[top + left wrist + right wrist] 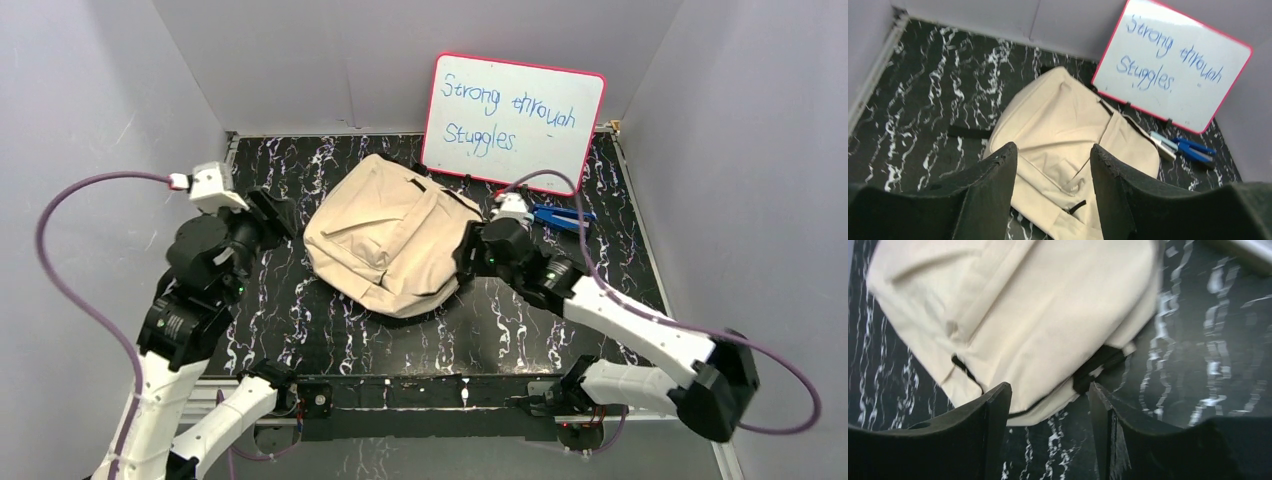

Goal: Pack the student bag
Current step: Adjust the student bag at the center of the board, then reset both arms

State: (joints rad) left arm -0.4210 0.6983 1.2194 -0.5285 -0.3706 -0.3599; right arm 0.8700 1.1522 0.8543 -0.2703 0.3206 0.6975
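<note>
The left claw hangs above the surface, to the left of the bag. Its two black fingers stand wide apart and nothing is between them. It does not touch the bag.

The right claw is at the right side of the bag, very close to its edge. Its fingers are wide apart too, and it has hold of nothing. In the right wrist view, the bag's edge and a black strap show just past the fingertips. A small black zip pull hangs on the bag near there.

The bag lies in the middle of the black surface with white streaks, between the two claws. It is soft and cream, a bit rumpled, with its front pocket facing up. A second strap sticks out from the bag's left side and lies flat on the surface.

Behind the bag, on its right, a white pen and a blue thing lie side by side. I cannot tell what the blue thing is.

Farthest back, behind the bag, a white board with a red edge leans on the wall. Its blue writing says "Strong through Stuggles".
</note>
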